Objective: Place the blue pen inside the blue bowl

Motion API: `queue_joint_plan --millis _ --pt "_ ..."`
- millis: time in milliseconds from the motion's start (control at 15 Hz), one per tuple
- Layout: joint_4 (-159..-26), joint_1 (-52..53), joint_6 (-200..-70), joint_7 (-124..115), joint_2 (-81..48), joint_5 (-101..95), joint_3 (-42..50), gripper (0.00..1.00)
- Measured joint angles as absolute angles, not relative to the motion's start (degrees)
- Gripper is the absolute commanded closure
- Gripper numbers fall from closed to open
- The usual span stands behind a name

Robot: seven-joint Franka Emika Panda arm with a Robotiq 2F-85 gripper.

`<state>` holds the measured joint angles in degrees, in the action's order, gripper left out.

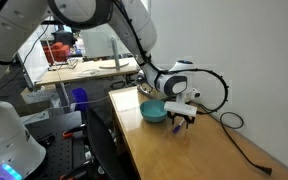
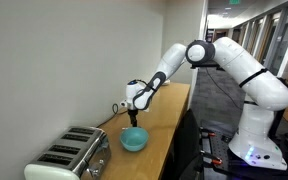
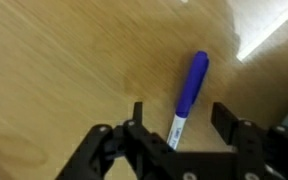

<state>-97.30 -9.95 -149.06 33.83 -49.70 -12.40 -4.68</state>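
In the wrist view the blue pen (image 3: 190,88) lies on the wooden table with its pale end pointing toward the gripper's palm. My gripper (image 3: 180,112) is open, one finger on each side of the pen and neither touching it. In both exterior views the gripper (image 1: 182,118) (image 2: 134,121) hangs low over the table right beside the teal-blue bowl (image 1: 153,111) (image 2: 134,140). The pen is too small to make out in the second exterior view. The bowl shows in part at the right edge of the wrist view.
A silver toaster (image 2: 72,156) stands on the table beyond the bowl, near the wall. A long black cable (image 1: 234,128) loops from the arm and trails across the tabletop. The table's front edge (image 1: 134,150) drops off toward the robot base.
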Motion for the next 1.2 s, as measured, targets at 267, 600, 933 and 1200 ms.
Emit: queue_joint_plan --millis 267,600,933,1200 --pt "-97.3 -10.1 -149.1 33.8 -49.8 -12.4 -4.7 0.86" --pt "-97.3 -11.0 -148.9 33.8 -50.0 -12.1 -5.3 0.96" --pt "-97.7 -11.9 -148.9 33.8 -49.3 -12.1 -5.3 0.96" --pt "-100.8 -12.7 -148.8 33.7 -44.9 -12.0 -5.3 0.96"
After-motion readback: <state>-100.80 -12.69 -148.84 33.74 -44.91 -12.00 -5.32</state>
